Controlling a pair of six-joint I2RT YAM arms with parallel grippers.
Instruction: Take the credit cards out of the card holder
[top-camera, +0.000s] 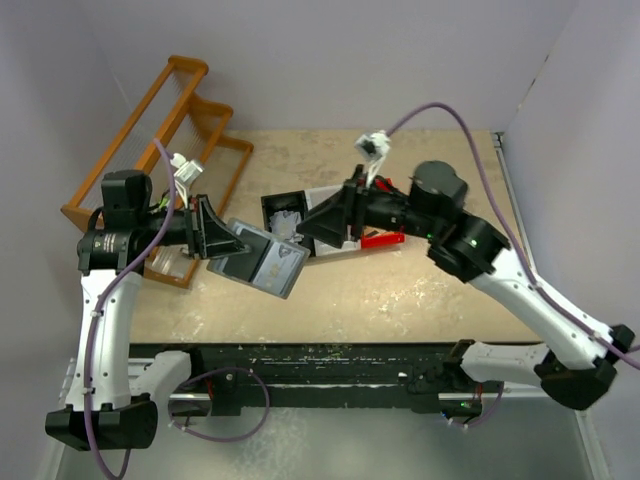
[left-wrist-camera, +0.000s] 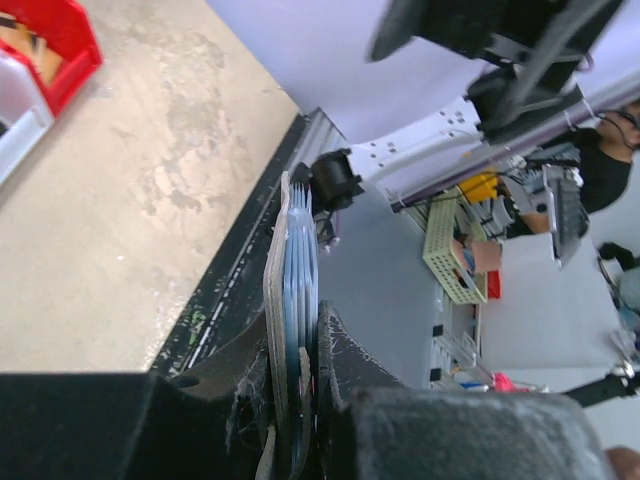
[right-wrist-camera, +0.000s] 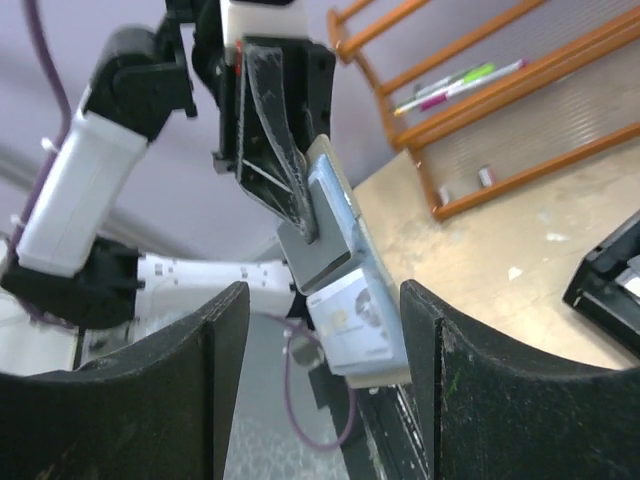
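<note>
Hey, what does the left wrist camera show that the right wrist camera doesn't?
Only the left wrist view: the card holder seen edge-on, the credit cards stacked inside it, and a red bin.

Only the right wrist view: the holder's flat face, the orange rack with pens, and the right gripper open in front of the holder.

Both: the left gripper shut on the card holder, and the tan table.
</note>
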